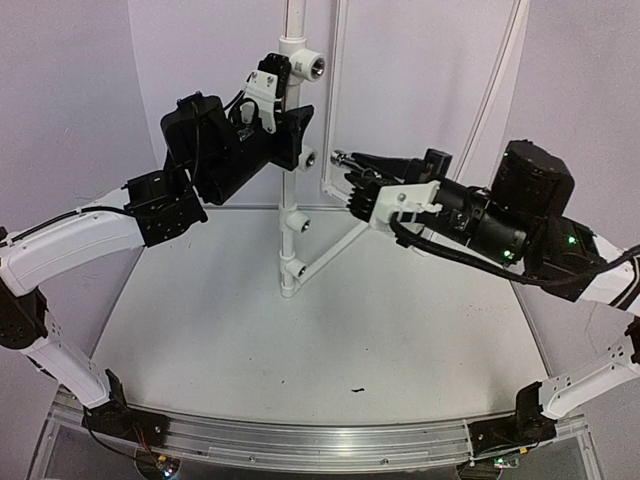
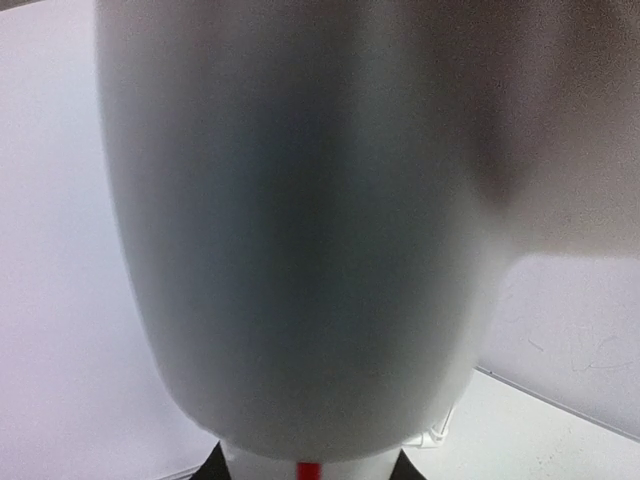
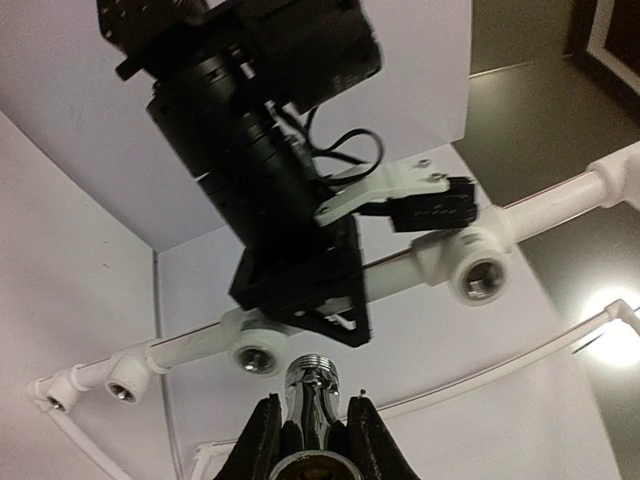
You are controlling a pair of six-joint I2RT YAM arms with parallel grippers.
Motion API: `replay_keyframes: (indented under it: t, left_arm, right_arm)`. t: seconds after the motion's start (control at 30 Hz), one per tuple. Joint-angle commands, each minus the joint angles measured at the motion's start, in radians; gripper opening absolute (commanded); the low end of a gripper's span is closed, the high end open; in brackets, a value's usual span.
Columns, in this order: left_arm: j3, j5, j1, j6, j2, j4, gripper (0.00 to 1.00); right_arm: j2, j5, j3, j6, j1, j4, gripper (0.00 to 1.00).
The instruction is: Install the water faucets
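A chrome water faucet (image 3: 313,400) sits between my right gripper's fingers (image 3: 262,440), threaded stub forward. My right gripper (image 1: 352,178) holds it level, just right of the upright white pipe (image 1: 291,40). The stub (image 1: 340,157) points at a tee fitting opening (image 1: 308,157), a short gap away; this opening also shows in the right wrist view (image 3: 258,355). My left gripper (image 1: 296,135) is closed around the pipe just above that fitting. In the left wrist view the blurred white pipe (image 2: 300,230) fills the frame.
More open tee fittings sit on the pipe: one at the top (image 1: 316,66) and two lower ones (image 1: 301,222), (image 1: 296,268). A thin white brace (image 1: 335,245) runs diagonally from the pipe's foot. White walls stand close behind.
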Motion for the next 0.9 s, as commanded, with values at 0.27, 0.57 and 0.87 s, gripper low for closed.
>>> replay_keyframes:
  t: [0.27, 0.57, 0.87]
  left_arm:
    - [-0.121, 0.095, -0.01, -0.153, 0.003, -0.277, 0.0]
    - [-0.116, 0.205, -0.002, -0.266, -0.085, -0.299, 0.0]
    - [-0.139, 0.176, -0.002, -0.245, -0.047, -0.288, 0.0]
  right_arm:
    - [0.042, -0.055, 0.169, -0.061, 0.008, 0.17, 0.0]
    - [0.116, -0.052, 0.238, 0.015, 0.008, 0.173, 0.0]
    - [0.172, -0.012, 0.311, -0.061, 0.008, 0.174, 0.0]
